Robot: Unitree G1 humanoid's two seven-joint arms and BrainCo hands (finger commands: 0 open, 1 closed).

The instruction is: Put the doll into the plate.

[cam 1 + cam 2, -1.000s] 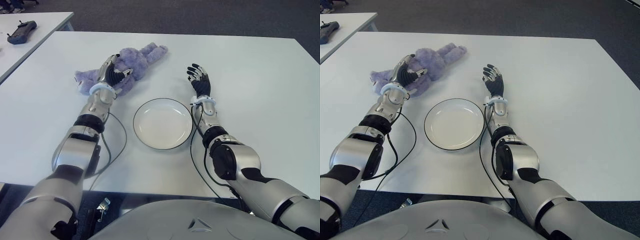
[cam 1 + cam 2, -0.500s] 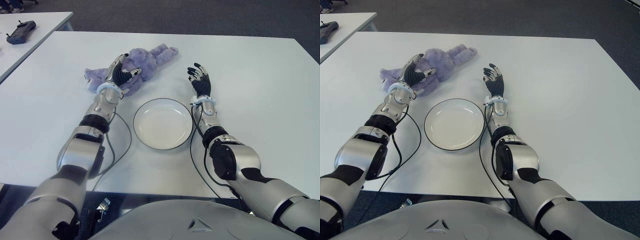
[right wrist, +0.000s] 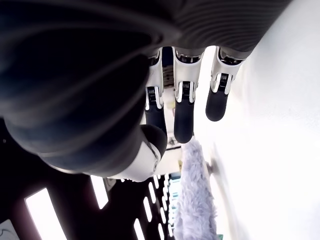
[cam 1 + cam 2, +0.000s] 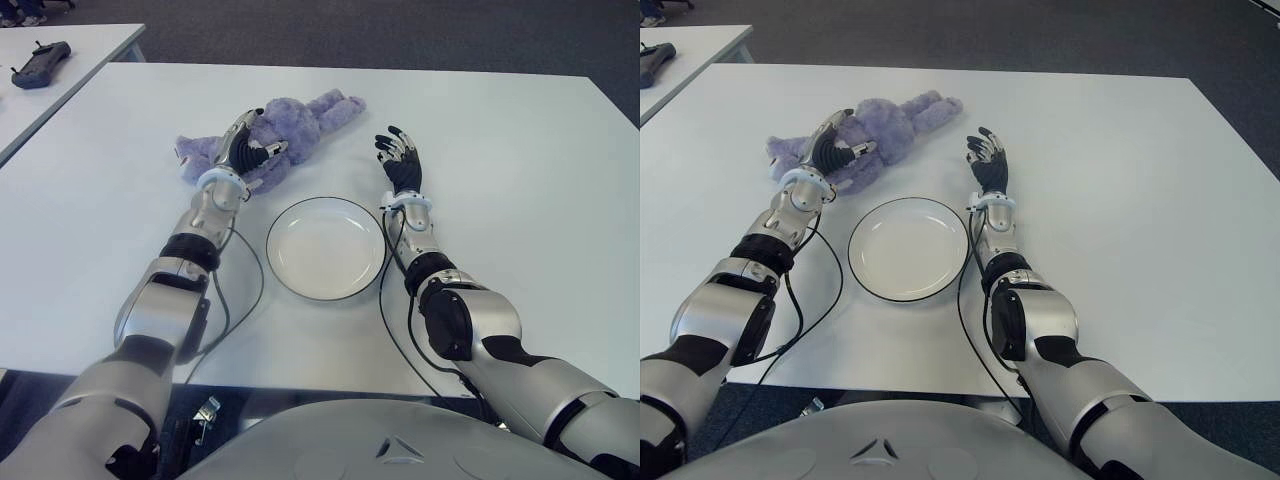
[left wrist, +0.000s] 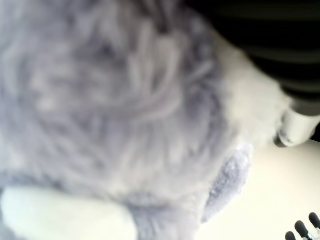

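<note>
A purple plush doll (image 4: 300, 115) lies on the white table (image 4: 520, 180), behind and to the left of the plate. My left hand (image 4: 245, 150) is open against the doll's body, and the fur fills the left wrist view (image 5: 125, 100). The white plate (image 4: 325, 250) with a dark rim sits empty between my two forearms. My right hand (image 4: 400, 160) shows just right of the plate with its fingers (image 3: 182, 115) spread and nothing in them. A bit of the doll (image 3: 192, 200) shows in the right wrist view beyond that hand.
A dark handheld device (image 4: 35, 63) lies on a second white table at the far left. Thin black cables (image 4: 240, 290) trail along both forearms near the plate. The table's near edge runs just in front of my body.
My left hand has dragged the doll to the right, closer to the plate. The right hand and the plate have not moved.
</note>
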